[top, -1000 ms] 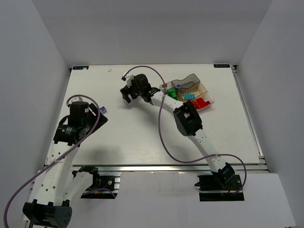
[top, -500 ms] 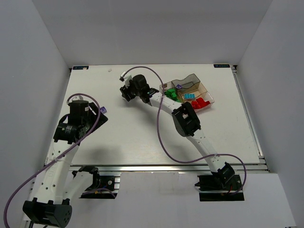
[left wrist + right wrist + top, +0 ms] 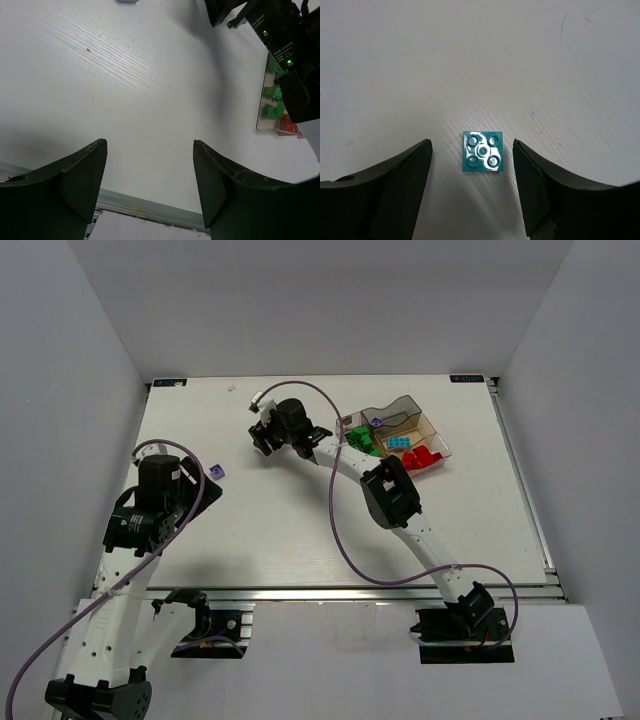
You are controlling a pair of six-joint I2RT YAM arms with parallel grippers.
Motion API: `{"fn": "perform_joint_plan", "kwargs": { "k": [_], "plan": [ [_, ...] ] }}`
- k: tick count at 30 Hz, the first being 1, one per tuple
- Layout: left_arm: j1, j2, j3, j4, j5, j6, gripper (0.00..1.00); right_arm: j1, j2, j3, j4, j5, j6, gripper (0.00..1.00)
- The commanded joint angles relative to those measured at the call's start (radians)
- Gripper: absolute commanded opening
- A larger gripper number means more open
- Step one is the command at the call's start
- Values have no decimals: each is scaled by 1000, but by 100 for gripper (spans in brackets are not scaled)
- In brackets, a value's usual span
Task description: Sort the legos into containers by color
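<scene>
In the right wrist view a teal-blue square lego (image 3: pixel 483 151) lies flat on the white table, studs up. My right gripper (image 3: pixel 471 145) is open around it, one finger on each side, not touching. From above, that gripper (image 3: pixel 262 437) hides the brick. A light purple lego (image 3: pixel 216 472) lies loose just past my open, empty left gripper (image 3: pixel 203 488); the left wrist view shows that purple lego (image 3: pixel 129 1) at its top edge. The clear tray (image 3: pixel 432 426) holds green legos (image 3: pixel 360 436), cyan ones (image 3: pixel 399 443), red ones (image 3: pixel 425 457) and a purple one (image 3: pixel 378 422).
The right arm's forearm (image 3: pixel 345 455) crosses in front of the tray's left end. In the left wrist view the right arm's wrist (image 3: pixel 272 30) fills the top right, with the tray's end (image 3: pixel 264 107) below it. The table's near metal edge (image 3: pixel 150 206) runs under the left fingers.
The left arm has drawn back toward the near left, leaving the purple lego lying free on the table. The right wrist has shifted slightly left.
</scene>
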Motion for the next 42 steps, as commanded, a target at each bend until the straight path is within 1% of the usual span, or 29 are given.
{"fn": "perform_joint_plan", "kwargs": {
  "k": [1, 9, 17, 22, 23, 24, 25, 26, 27, 30, 36, 39, 40, 41, 42],
  "plan": [
    [1, -20, 53, -26, -27, -13, 79, 2, 1, 43, 31, 16, 5, 71],
    [1, -26, 83, -46, -49, -19, 79, 2, 3, 48, 9, 17, -8, 68],
    [1, -41, 56, -32, -35, -33, 80, -1, 5, 54, 5, 20, -8, 62],
    [1, -46, 48, -30, -33, -33, 80, -4, -5, 48, -8, 27, -8, 62],
    [1, -49, 40, -27, -35, -33, 79, -4, -12, 19, -8, 14, -9, 63],
    [1, -52, 36, -21, -32, -33, 80, -7, -29, -13, 17, 2, -3, 66],
    [1, -55, 27, -17, -30, -33, 79, -10, -67, -50, 37, -7, 0, 68],
    [1, -55, 4, 3, -29, -33, 80, -9, -89, -126, 58, -22, 0, 70],
    [1, -55, -7, 12, -26, -33, 79, -13, -133, -156, 98, -30, 1, 74],
    [1, -32, -58, 57, -24, -31, 80, -26, -195, -227, 130, -82, 12, 80],
    [1, 72, -105, 195, -10, 23, 80, -53, -369, -311, 135, -170, 6, 85],
    [1, 144, -113, 275, -12, 40, 80, -66, -429, -314, 36, -219, -14, 89],
    [1, 190, -115, 313, -12, 41, 80, -70, -439, -288, -10, -239, -23, 89],
    [1, 218, -113, 330, -13, 44, 80, -75, -445, -271, -126, -269, -35, 89],
    [1, 248, -108, 347, -12, 56, 80, -81, -456, -253, -176, -279, -38, 89]
  ]
}}
